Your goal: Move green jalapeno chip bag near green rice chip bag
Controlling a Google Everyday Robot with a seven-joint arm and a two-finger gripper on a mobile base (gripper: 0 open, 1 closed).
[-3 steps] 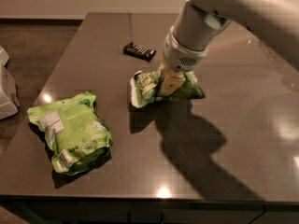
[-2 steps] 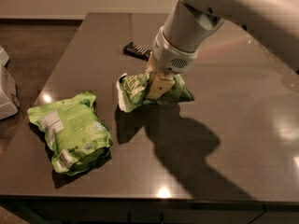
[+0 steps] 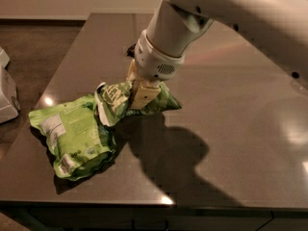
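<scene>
Releasing green jalapeno chip bag [image 3: 115, 99] low over table [image 3: 231, 129], gripper [image 3: 140, 96] jaws opening around it; bag end touching green rice chip bag [image 3: 72, 134]; only rest of release remaining

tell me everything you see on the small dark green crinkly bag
The green jalapeno chip bag is a small, crinkled, foil-like bag in mottled dark green with white lettering and a white end at its left. It lies sideways near the middle of the dark table, being released at its middle by the gripper above it. Its white end meets, perhaps overlaps, the upper right corner of the larger green rice chip bag. Whether it rests on the table or is slightly lifted is unclear.
</scene>
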